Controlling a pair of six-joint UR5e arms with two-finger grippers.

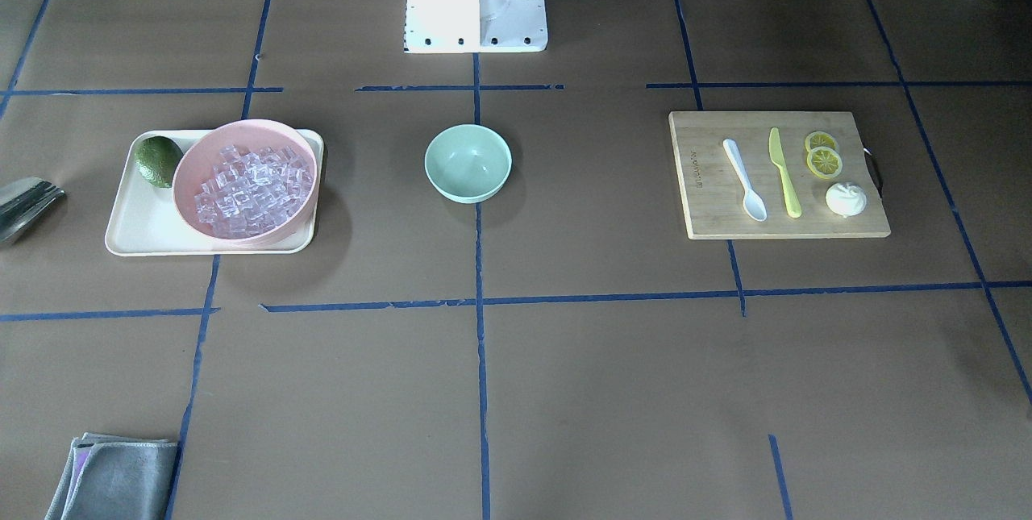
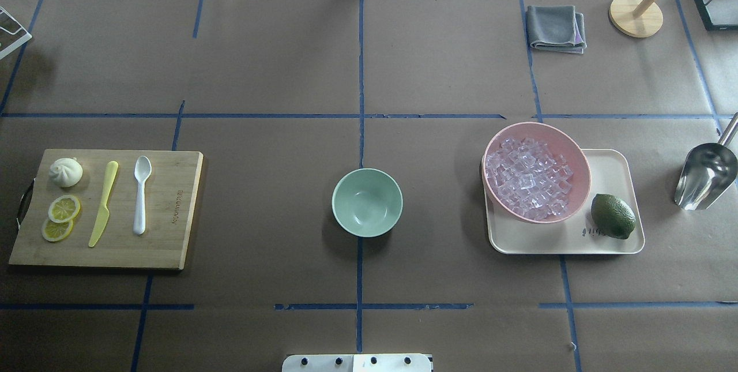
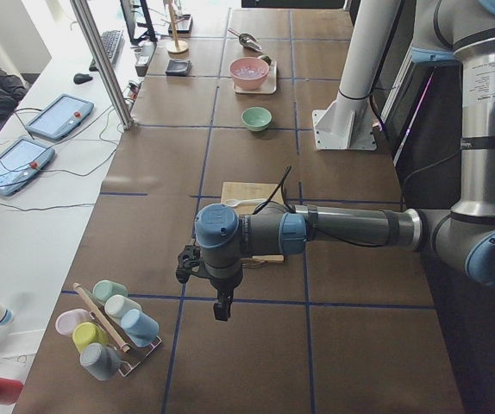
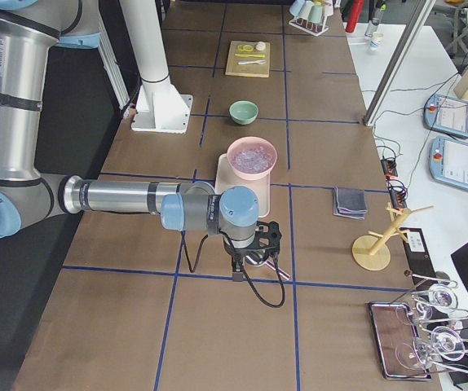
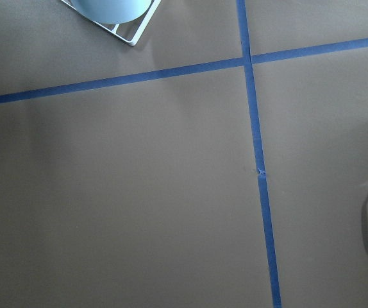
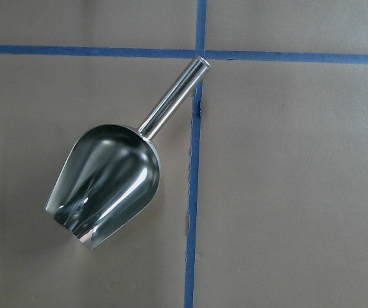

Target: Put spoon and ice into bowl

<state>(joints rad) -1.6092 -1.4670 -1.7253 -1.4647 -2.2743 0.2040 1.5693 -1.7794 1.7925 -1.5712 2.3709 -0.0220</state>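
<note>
Brown paper taped with blue lines covers the table (image 2: 277, 60). On the cutting board (image 2: 173, 245) at the robot's left lies the spoon (image 2: 140, 196), parallel to the knife (image 2: 104, 205), with its head pointing away from the robot. The ice (image 2: 527, 176) fills a pink bowl (image 2: 578, 156) on the right. The bowl (image 2: 367, 205) sits upright between them. I cannot tell how the left claw (image 3: 222, 307) or the right claw (image 4: 238, 273) is set.
</note>
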